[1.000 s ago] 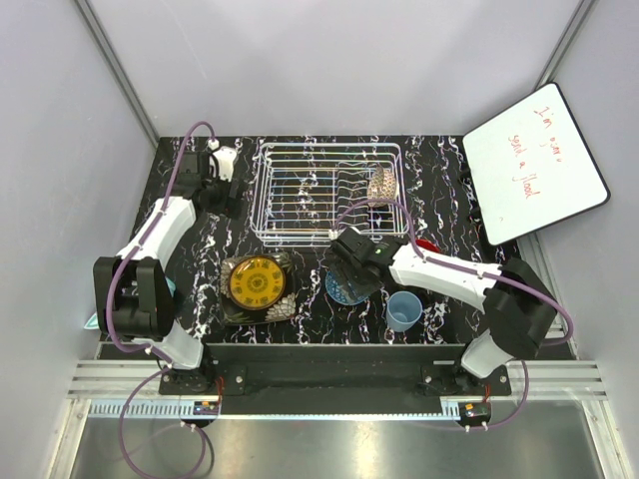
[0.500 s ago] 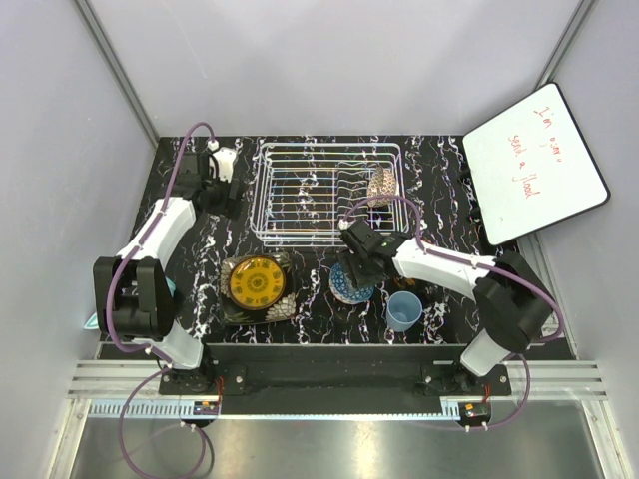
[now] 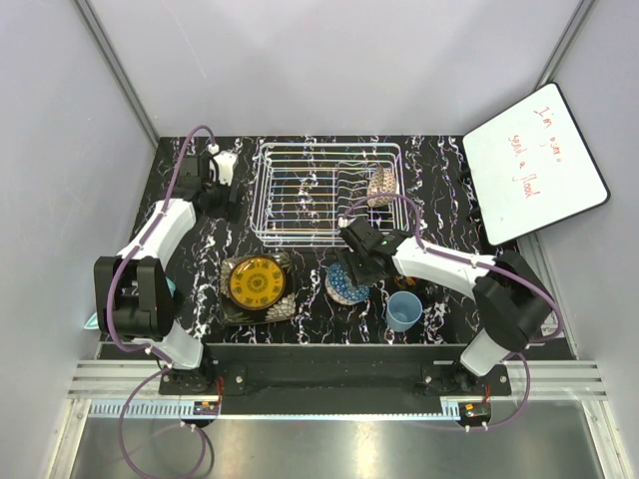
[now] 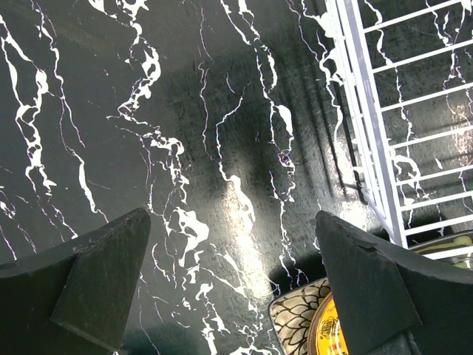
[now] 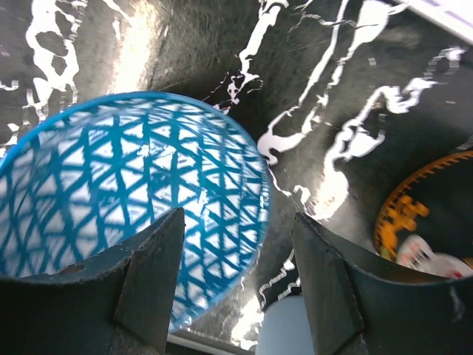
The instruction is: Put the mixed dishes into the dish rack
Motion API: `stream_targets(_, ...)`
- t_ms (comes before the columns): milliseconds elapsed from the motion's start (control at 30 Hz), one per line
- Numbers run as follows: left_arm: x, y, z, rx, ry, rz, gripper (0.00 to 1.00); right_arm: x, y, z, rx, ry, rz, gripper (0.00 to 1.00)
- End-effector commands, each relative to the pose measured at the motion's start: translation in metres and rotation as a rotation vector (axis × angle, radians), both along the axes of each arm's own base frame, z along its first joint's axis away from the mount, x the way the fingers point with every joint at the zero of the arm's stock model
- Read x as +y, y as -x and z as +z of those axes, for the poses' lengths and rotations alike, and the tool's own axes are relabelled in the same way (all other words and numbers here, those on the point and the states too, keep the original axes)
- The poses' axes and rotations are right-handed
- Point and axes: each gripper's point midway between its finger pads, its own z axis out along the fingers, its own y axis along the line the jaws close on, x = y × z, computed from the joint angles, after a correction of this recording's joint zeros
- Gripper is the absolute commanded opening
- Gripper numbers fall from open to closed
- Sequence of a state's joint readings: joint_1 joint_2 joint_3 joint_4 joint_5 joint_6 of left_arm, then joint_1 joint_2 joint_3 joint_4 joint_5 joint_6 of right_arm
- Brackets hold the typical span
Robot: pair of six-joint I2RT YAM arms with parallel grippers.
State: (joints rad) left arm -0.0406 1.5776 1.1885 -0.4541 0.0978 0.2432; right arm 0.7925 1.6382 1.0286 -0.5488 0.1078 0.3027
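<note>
The blue patterned bowl [image 3: 343, 286] [image 5: 126, 200] stands on the table in front of the dish rack [image 3: 300, 200]. My right gripper [image 3: 359, 265] [image 5: 236, 216] is open at the bowl's right rim, one finger inside the bowl and one outside, with gaps on both sides. A speckled bowl [image 3: 380, 186] stands on edge in the rack. The yellow plate [image 3: 254, 282] [image 4: 329, 336] lies on the dark squarish plate [image 3: 283, 305] [image 4: 295, 322]. The light-blue cup [image 3: 403, 310] [image 5: 284, 329] stands near the front edge. My left gripper [image 3: 222, 195] [image 4: 230, 218] hangs open over bare table, left of the rack [image 4: 384, 111].
A white board with red writing [image 3: 534, 165] leans at the back right. Something teal [image 3: 93, 321] shows behind the left arm's base at the table's left edge. Grey walls close in the table on three sides.
My right gripper has turned, drawn back towards the bowl's right rim and narrowed a little; more of the bowl shows. The left arm has not moved.
</note>
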Motion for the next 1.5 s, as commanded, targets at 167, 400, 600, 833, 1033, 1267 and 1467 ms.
stream_targets(167, -0.004, -0.011, 0.015, -0.063, 0.035, -0.004, 0.99, 0.005, -0.012, 0.04, -0.085, -0.044, -0.004, 0.68)
stream_targets(400, -0.002, -0.012, 0.017, -0.068, 0.034, -0.003, 0.99, 0.008, -0.006, 0.028, -0.04, -0.044, 0.005, 0.68)
stream_targets(600, -0.002, -0.012, 0.019, -0.073, 0.037, -0.002, 0.99, 0.017, 0.002, 0.012, 0.026, -0.07, 0.022, 0.67)
stream_targets(833, -0.001, -0.012, 0.021, -0.079, 0.029, -0.006, 0.99, 0.031, -0.002, -0.008, 0.041, -0.114, 0.018, 0.57)
stream_targets(1033, 0.0, -0.013, 0.027, -0.095, 0.024, -0.003, 0.99, 0.034, 0.002, -0.029, 0.081, -0.117, 0.019, 0.17)
stream_targets(1267, -0.002, -0.014, 0.029, -0.096, 0.033, -0.012, 0.99, 0.013, -0.016, 0.003, -0.051, -0.049, -0.032, 0.0)
stream_targets(1467, -0.002, -0.016, 0.031, -0.101, 0.038, -0.013, 0.99, -0.01, -0.046, 0.119, -0.283, -0.016, -0.129, 0.0)
